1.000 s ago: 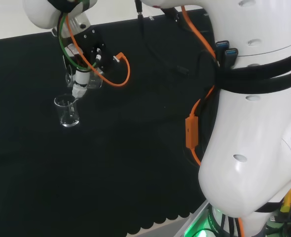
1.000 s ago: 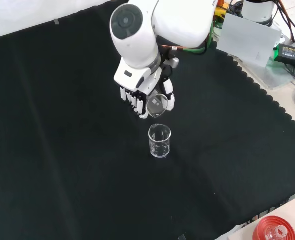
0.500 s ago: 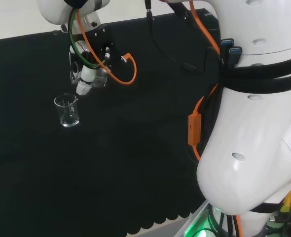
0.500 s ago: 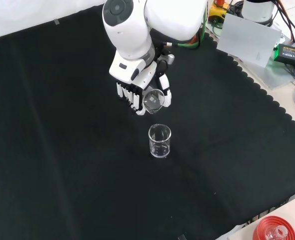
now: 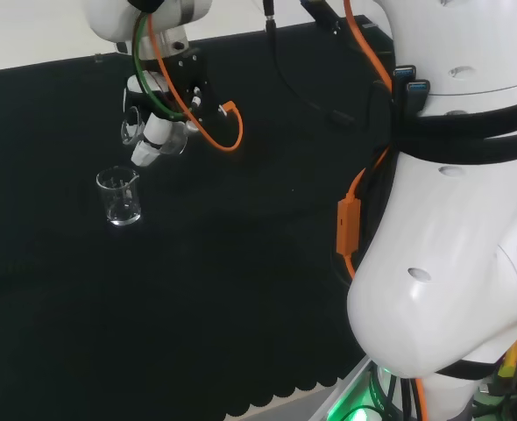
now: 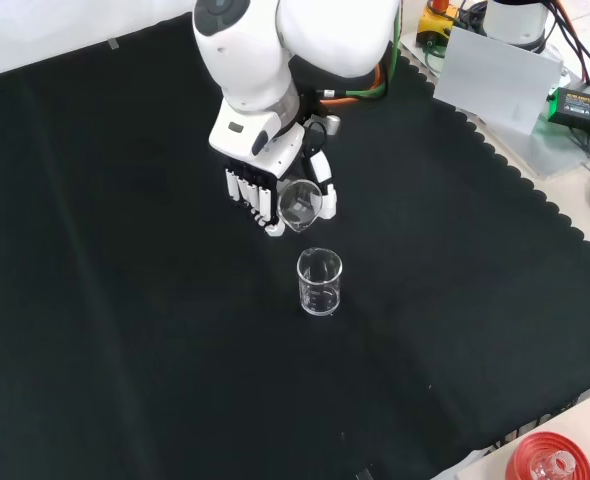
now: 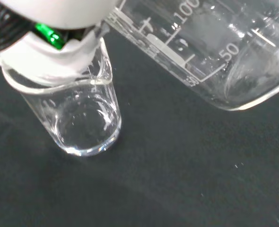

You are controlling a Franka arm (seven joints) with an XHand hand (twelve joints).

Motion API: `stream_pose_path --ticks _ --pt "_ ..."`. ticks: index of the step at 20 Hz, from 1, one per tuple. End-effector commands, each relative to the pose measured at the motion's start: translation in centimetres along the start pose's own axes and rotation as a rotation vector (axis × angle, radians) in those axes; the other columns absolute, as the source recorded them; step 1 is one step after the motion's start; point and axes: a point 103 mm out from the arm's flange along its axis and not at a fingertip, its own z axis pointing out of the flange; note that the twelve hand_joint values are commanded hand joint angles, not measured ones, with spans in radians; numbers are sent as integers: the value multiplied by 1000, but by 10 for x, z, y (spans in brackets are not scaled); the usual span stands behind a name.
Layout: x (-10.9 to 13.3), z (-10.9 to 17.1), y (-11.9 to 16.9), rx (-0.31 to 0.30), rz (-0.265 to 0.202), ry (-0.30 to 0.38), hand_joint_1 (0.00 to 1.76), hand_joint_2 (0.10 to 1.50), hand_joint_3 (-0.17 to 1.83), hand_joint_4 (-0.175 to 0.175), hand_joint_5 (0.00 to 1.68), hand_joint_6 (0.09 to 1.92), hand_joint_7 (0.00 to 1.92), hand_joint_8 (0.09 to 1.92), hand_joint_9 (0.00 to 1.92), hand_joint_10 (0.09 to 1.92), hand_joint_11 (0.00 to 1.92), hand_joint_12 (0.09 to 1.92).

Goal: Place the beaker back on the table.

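My hand (image 6: 260,185) (image 5: 153,140) hangs above the black cloth, shut on a small clear glass beaker (image 6: 300,203) that lies tilted in its fingers. In the wrist view that held beaker (image 7: 210,52) is close and large, with white scale marks on its wall. A second clear beaker (image 6: 319,283) (image 5: 120,196) (image 7: 82,125) stands upright on the cloth just below the hand in the front view, apart from it. A fingertip (image 7: 54,52) shows over this beaker's rim in the wrist view.
The black cloth (image 6: 125,350) spreads wide around the standing beaker. A red ribbed stand (image 6: 550,460) sits off the cloth at the front view's lower right. The arm's white links (image 5: 451,219) fill the head view's right.
The hand with its tilted beaker has turned a little and shifted slightly left in the front view, at about the same height. The standing beaker has not moved.
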Motion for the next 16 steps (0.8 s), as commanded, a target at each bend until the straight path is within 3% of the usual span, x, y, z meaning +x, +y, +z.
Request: stream_pose_path --ticks 1,6,16 --pt "-8 11 7 -71 -26 83 1139 622 681 175 1341 560 1624 87 1518 87 1100 939" --pt "-11 27 15 -98 -41 131 1139 623 681 175 1340 562 1623 87 1517 87 1095 939" --pt "-38 56 24 -165 -71 301 1138 624 680 175 1338 565 1622 87 1515 87 1092 942"
